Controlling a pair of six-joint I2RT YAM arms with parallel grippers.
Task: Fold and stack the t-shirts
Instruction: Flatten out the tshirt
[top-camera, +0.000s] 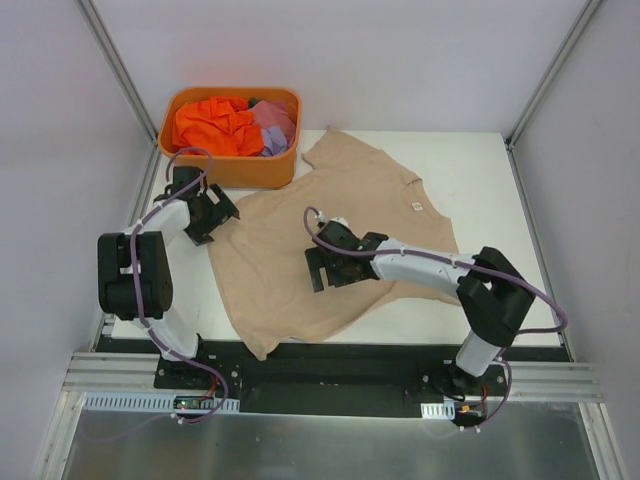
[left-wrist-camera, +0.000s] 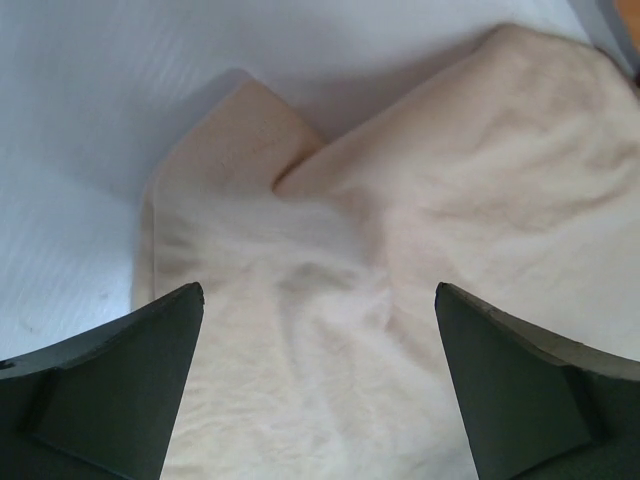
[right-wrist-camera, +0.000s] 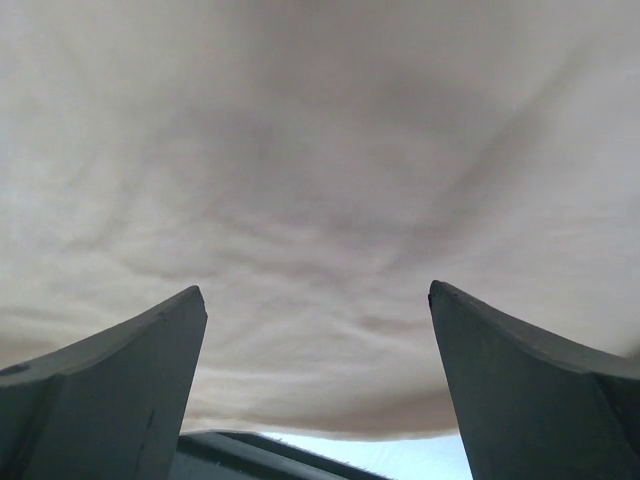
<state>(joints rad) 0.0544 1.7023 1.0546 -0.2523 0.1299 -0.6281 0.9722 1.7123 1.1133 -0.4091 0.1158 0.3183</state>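
No writing, brand, number or sign can be read in any of the three views. The only label in sight is a small pale tag (top-camera: 417, 207) at the neck opening of the beige t-shirt (top-camera: 290, 280), seen from the top camera. Any print on it is too small to make out.

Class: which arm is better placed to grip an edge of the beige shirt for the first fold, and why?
Left. The left gripper, open, sits at the edge of the shirt; the right gripper is over its middle.
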